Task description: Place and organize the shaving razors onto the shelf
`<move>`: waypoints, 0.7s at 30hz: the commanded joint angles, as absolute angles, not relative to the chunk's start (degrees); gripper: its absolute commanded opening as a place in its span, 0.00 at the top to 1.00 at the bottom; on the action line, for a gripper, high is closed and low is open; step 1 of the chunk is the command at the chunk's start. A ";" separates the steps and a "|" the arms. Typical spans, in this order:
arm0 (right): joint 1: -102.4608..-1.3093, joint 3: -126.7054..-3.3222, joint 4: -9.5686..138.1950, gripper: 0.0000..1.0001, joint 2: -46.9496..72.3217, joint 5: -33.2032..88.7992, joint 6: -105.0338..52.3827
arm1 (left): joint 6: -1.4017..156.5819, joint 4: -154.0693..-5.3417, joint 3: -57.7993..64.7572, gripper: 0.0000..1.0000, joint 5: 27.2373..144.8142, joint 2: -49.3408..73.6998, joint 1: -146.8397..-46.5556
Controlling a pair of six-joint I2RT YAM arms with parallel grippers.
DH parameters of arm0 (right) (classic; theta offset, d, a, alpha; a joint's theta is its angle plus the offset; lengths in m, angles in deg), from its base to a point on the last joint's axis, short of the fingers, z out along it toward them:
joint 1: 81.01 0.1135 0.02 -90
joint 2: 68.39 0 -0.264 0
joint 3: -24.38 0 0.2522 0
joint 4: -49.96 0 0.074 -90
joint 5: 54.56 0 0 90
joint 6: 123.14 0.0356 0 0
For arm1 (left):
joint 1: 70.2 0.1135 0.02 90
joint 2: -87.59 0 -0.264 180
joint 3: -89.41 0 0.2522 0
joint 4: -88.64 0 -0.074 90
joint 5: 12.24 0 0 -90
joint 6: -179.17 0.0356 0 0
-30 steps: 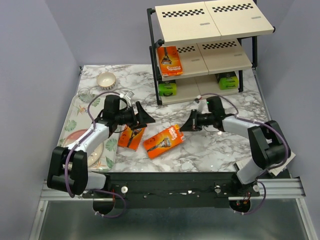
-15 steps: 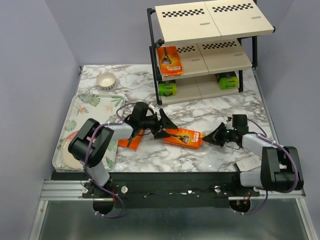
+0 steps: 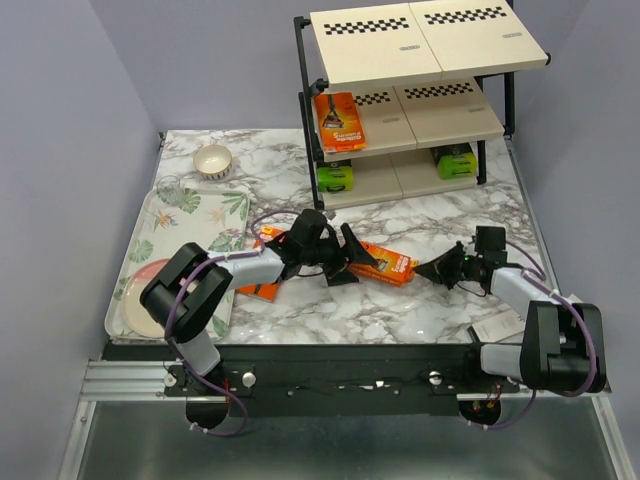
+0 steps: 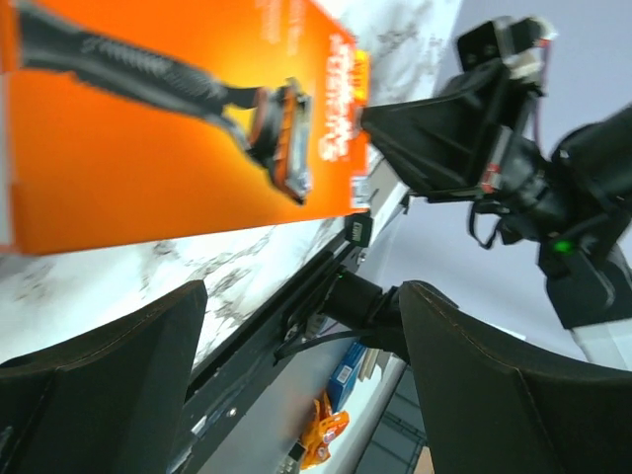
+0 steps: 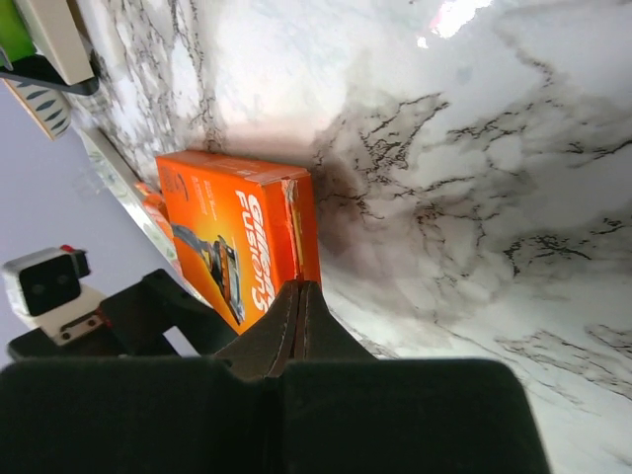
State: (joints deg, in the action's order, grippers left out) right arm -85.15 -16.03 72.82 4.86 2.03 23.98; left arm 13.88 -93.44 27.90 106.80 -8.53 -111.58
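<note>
On the marble table, an orange razor pack [image 3: 386, 263] lies between my two grippers. At its left end my left gripper [image 3: 352, 258] stands open, both fingers wide apart and the pack [image 4: 178, 128] just ahead of them, not gripped. My right gripper [image 3: 422, 270] is shut, its tip [image 5: 301, 288] against the pack's right edge [image 5: 237, 237]. A second orange pack [image 3: 262, 291] lies partly hidden under my left arm. The shelf [image 3: 405, 45] holds an orange pack [image 3: 340, 120] on its middle board and two black-and-lime packs [image 3: 335, 178] [image 3: 455, 160] on the bottom board.
A floral tray [image 3: 175, 215] with a pink plate [image 3: 150, 300] fills the left side. A small bowl [image 3: 212, 160] stands behind it. A paper sheet [image 3: 495, 328] lies by my right arm's base.
The orange pack has slid right and toward the shelf, turning slightly. My left gripper followed it to the right, still open. The shut right gripper stays at the pack's right end.
</note>
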 commanded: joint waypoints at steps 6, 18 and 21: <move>-86.72 -17.86 74.17 0.99 3.15 4.15 24.52 | 10.86 -85.25 28.71 0.12 101.32 -8.91 -110.81; -86.37 -12.49 75.93 0.99 -1.59 3.53 20.83 | 8.66 -91.66 22.48 0.18 100.88 -21.04 -109.13; -85.94 -12.67 76.02 0.99 -2.47 2.83 20.47 | 8.40 -93.07 21.42 0.23 101.32 -22.10 -109.05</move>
State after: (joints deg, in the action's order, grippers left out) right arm -86.22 -13.04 74.64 -0.56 2.82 21.88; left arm 8.90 -91.25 23.11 102.60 -19.63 -109.27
